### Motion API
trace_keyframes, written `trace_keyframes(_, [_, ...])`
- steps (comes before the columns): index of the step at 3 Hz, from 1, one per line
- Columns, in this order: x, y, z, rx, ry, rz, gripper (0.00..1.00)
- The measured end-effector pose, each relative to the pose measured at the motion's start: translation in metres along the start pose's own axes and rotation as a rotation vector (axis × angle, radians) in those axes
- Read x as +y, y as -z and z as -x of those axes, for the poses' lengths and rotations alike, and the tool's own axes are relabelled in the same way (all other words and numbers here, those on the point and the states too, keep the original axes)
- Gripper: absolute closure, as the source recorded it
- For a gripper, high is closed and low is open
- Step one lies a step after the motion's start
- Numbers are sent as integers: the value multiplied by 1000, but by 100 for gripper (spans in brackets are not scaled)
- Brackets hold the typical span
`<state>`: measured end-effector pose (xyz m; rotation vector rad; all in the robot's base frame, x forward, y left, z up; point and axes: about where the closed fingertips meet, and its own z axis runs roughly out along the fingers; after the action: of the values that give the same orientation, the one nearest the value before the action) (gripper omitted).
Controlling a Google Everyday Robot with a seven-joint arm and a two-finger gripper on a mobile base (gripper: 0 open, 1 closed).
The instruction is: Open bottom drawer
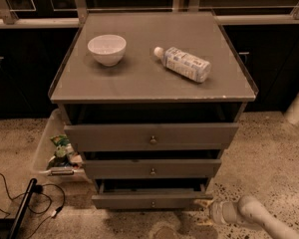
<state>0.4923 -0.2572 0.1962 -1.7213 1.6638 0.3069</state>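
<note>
- Grey and slim-fronted, the bottom drawer (124,201) sits lowest of three in the cabinet (149,83), under the middle drawer (189,169) and the taller top drawer (104,136).
- Its front runs side to side across the view, with a small round knob (153,203) at its centre.
- I see a dark gap above that front, so I judge the drawer is a little way out and far from fully open.
- My gripper (203,212) hangs low near the floor (269,158), just beside the right-hand end of the drawer front as the camera sees it.
- The knob therefore lies off to the side of the gripper, along the front's long axis, well apart from the tips.
- The two tips stand apart, one above the other, and clasp nothing that I can make out.
- I cannot tell whether the upper tip touches the drawer's corner.
- The pale arm (261,219) comes in from the lower right corner of the view, sloping down towards the gripper, with the wrist pointing at the cabinet.
- The pull has to run straight out of the cabinet, square to the front.
- Hauling from one end may skew the drawer in its slot, so I would catch the end edge firmly or slide across to the knob.
- A white bowl (107,49) and a bottle (183,63) lying on its side rest on the cabinet top, apart from each other and clear of this work.
</note>
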Motion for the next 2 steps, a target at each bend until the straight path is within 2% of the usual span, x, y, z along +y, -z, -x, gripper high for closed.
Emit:
trace_keyframes(1, [23, 17, 13, -21, 15, -6, 39])
trace_keyframes(2, [27, 17, 13, -24, 12, -4, 16])
